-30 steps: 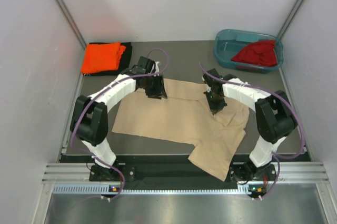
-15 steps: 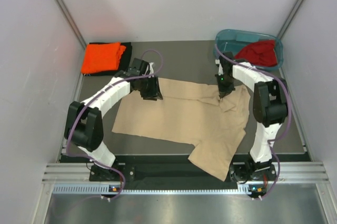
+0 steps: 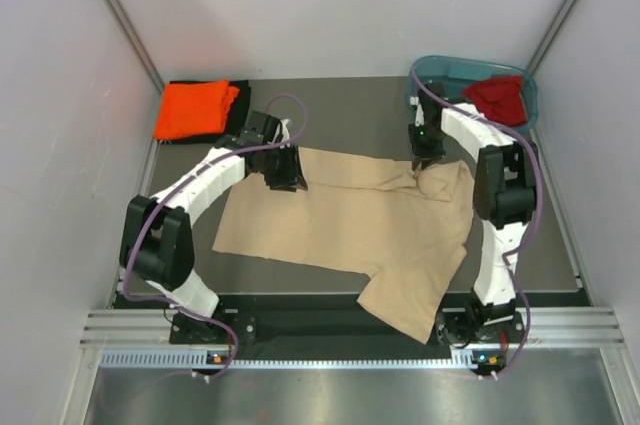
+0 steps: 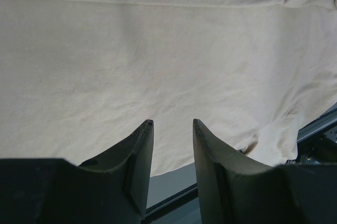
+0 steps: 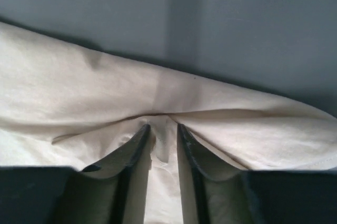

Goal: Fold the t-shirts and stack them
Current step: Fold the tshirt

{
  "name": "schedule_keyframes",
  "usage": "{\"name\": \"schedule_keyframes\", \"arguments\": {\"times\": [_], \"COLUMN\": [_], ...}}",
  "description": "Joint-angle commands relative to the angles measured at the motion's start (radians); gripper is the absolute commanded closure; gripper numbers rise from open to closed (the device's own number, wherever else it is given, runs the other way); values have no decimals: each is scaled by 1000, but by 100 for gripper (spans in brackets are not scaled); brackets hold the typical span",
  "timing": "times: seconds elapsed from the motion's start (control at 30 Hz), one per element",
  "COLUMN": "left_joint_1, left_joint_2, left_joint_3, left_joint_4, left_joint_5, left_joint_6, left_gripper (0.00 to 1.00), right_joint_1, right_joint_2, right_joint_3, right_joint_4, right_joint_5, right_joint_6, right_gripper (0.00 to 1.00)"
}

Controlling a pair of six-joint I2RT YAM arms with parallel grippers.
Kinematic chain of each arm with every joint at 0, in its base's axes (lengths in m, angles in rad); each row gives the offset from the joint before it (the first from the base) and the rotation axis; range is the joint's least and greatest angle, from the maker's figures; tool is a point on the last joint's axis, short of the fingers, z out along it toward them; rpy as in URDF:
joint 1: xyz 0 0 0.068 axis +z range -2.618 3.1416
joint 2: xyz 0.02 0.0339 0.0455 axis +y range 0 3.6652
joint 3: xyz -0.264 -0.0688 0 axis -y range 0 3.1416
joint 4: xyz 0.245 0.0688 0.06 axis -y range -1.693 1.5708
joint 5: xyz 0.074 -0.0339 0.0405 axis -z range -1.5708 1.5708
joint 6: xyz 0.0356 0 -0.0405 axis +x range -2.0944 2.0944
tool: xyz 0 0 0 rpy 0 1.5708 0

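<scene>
- The beige-tan t-shirt (image 3: pixel 340 220) lies spread flat across the middle of the table (image 3: pixel 360 110). 1 sleeve hangs over the near edge at the lower centre-right of the top view.
- The left gripper (image 4: pixel 172 124) sits over the shirt's upper-left corner. Its 2 fingers are apart with nothing between them, so it is released.
- The right gripper (image 5: pixel 164 127) is at the shirt's upper-right corner. A pucker of cloth rises between its 2 slightly parted fingers, and I cannot tell whether they pinch it or merely straddle it.
- The orange t-shirt (image 3: pixel 195 108) lies folded at the upper left, on top of the black t-shirt (image 3: pixel 240 95), of which only an edge shows.
- The dark red t-shirt (image 3: pixel 498 97) lies crumpled in the teal tub (image 3: pixel 440 67) at the upper right.
</scene>
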State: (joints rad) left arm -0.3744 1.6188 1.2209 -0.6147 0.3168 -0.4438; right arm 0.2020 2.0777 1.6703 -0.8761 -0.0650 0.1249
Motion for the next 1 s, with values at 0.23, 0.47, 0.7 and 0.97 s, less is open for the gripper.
{"name": "schedule_keyframes", "arguments": {"times": [0.23, 0.47, 0.7, 0.97], "left_joint_1": [5, 5, 5, 6], "left_joint_2": [-65, -56, -59, -73], "left_joint_3": [-38, -27, -27, -32], "left_joint_4": [1, 4, 1, -14], "left_joint_5": [33, 48, 47, 33], "left_joint_6": [-18, -22, -27, -24], "left_gripper": [59, 60, 60, 60], "right_joint_1": [71, 82, 63, 16], "right_joint_2": [-240, -304, -243, -193], "right_joint_3": [-190, -288, -328, -299], "right_joint_4": [-8, 66, 138, 154], "right_joint_5": [1, -5, -104, -102], "right_joint_6": [8, 24, 64, 62], "right_gripper": [61, 59, 70, 66]}}
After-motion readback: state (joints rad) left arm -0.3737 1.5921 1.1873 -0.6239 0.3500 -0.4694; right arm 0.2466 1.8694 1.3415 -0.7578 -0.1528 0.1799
